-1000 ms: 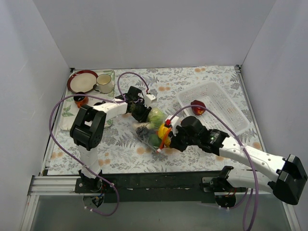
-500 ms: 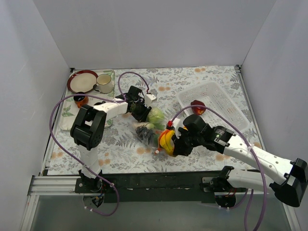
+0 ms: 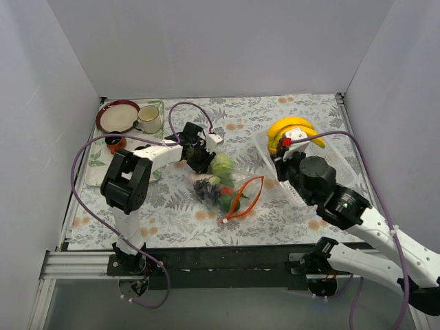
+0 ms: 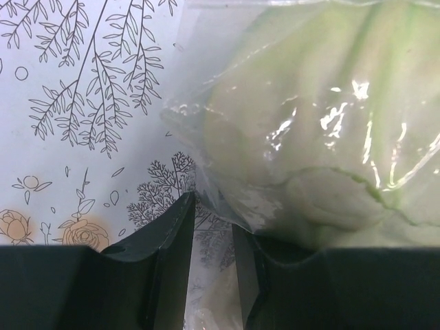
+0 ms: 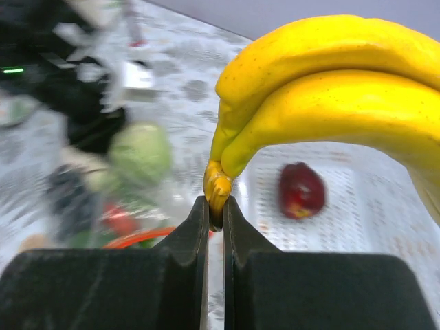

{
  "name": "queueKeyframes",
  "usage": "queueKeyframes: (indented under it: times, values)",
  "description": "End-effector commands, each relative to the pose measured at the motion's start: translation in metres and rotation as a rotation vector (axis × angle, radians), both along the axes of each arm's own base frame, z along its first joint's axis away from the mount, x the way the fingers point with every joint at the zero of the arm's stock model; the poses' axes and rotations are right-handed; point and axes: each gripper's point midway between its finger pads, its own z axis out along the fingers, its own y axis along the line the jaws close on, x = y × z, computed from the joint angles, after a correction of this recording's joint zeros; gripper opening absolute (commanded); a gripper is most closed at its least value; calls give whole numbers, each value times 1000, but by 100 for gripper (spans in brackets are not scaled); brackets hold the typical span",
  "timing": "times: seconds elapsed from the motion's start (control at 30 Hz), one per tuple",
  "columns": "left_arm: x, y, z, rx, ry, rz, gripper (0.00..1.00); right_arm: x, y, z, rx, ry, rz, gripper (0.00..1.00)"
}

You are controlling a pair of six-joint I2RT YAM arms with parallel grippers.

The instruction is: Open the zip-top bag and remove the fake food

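Right end effector (image 5: 214, 206) clamped on banana bunch (image 5: 330, 103) stem; judged rigid, light, slick. Left end effector (image 4: 212, 216) is part open at limp zip-top bag (image 4: 289, 124).

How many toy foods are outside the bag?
2: the yellow bananas, held by the right gripper over the basket, and the red apple in it. A small orange thing beside the plate may be another.

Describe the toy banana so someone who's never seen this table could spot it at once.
Find the white basket on the table, right side. Over its left end the right gripper pinches the banana by its stem: the only yellow thing, and outside the zip-top bag.
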Motion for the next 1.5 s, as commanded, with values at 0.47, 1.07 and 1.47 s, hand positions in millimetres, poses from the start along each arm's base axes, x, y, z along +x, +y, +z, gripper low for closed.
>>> queueKeyframes:
  times: [0.47,1.07,1.47]
  values:
    - [-37,40,-34,178,129,21,19,149,-103,-93,31,275,-724,83]
    - [-40,42,-41,188,143,26,18,10,20,-102,85,191,164,2]
    - [-33,38,-36,182,144,31,17,-33,63,-155,-50,363,537,43]
